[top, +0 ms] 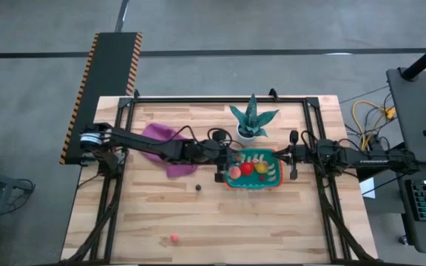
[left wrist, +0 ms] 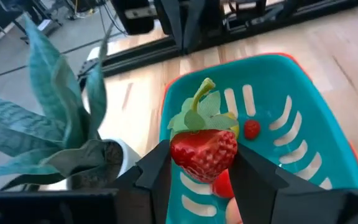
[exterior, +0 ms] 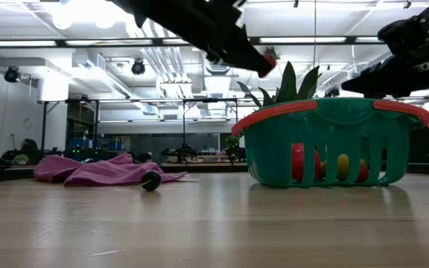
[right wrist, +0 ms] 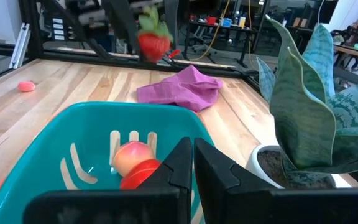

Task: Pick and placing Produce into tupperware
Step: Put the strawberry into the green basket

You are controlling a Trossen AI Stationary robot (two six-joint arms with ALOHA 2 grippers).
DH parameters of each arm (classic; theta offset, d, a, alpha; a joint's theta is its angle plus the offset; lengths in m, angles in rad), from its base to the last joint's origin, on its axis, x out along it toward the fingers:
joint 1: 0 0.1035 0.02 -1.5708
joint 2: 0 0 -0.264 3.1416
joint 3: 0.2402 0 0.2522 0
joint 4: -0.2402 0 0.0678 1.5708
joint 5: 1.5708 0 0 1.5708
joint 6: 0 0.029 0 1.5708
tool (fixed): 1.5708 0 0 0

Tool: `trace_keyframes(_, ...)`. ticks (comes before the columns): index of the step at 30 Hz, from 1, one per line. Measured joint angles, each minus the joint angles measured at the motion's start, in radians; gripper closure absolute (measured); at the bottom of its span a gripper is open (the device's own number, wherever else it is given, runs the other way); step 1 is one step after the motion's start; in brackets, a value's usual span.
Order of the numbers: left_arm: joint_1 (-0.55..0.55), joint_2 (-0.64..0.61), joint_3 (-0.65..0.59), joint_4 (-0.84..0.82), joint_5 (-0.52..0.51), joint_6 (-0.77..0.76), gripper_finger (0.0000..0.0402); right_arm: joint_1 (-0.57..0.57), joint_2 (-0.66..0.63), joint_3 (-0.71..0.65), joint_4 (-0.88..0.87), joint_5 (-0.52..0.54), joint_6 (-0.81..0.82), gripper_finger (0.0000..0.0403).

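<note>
Left tool (left wrist: 201, 177) grips a red strawberry (left wrist: 202, 151) above the teal tub (top: 255, 168); both wrist views show this grip. Right tool (right wrist: 192, 163), fingers closed and empty, hovers at the tub's right rim. A pink piece (top: 174, 238) and a dark piece (top: 197, 188) lie on open table (top: 272, 229).

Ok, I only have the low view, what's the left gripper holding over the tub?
Observer: A strawberry, pinched in the left gripper right above the tub.
Operator: Any produce outside the tub that I can't see?
Observer: A pink piece, alone on the table, far from the tub.
Operator: And the right gripper?
Observer: The right gripper is shut and empty, at the tub's right end.
</note>
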Motion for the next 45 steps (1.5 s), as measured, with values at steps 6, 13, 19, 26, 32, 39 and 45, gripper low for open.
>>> trace_keyframes(6, 0.005, 0.087, 0.034, 0.0, 0.0, 0.0, 0.0283, 0.0, 0.0, 0.0, 0.007, -0.001, 0.0, 0.0394)
trace_keyframes(13, 0.011, 0.168, 0.067, -0.005, 0.0, 0.001, 0.0283, 0.0, 0.0, 0.0, 0.007, -0.001, 0.0, 0.0394)
trace_keyframes(19, 0.022, 0.177, 0.068, -0.003, 0.0, -0.001, 0.0283, 0.0, 0.0, 0.0, 0.007, -0.001, 0.0, 0.0394)
trace_keyframes(26, 0.025, 0.175, 0.068, -0.004, 0.0, -0.005, 0.0283, 0.0, 0.0, 0.0, 0.007, -0.001, 0.0, 0.0394)
trace_keyframes(32, 0.026, 0.175, 0.068, -0.005, 0.0, -0.008, 0.0283, 0.0, 0.0, 0.0, 0.007, -0.001, 0.0, 0.0394)
trace_keyframes(39, 0.026, 0.174, 0.068, -0.005, 0.0, -0.008, 0.027, 0.0, 0.0, 0.0, 0.007, -0.001, 0.0, 0.0394)
trace_keyframes(45, 0.026, 0.173, 0.067, -0.005, 0.0, -0.008, 0.0248, 0.0, 0.0, 0.0, 0.007, -0.001, 0.0, 0.0394)
